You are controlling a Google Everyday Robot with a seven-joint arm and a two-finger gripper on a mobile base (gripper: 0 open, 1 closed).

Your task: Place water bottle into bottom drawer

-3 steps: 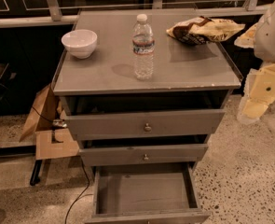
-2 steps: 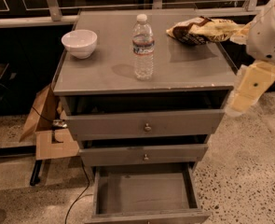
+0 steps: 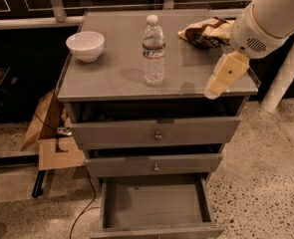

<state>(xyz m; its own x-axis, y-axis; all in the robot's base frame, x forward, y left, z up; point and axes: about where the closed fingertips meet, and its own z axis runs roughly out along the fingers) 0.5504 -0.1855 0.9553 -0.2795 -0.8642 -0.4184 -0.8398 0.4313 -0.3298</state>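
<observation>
Cream-coloured under the big white arm, the gripper is coming in from the right edge of the frame. A second ago it was hanging beside the cabinet, and now it is hovering over the right rim of the grey top. It is open; nothing is showing in it. The water bottle is not moving at all: it is standing upright near the middle of the top, well apart from the gripper. The bottom drawer is staying pulled out at the lower centre, showing its plain inside. So I am judging that the reach for the bottle is only beginning, and the grasp is not yet done.

On the top, a white bowl is sitting at the upper left and a crumpled snack bag at the upper right. Around the cabinet, a speckled floor is showing at the right, folded cardboard is leaning at the left, and a dark cable is running down at the lower left.
</observation>
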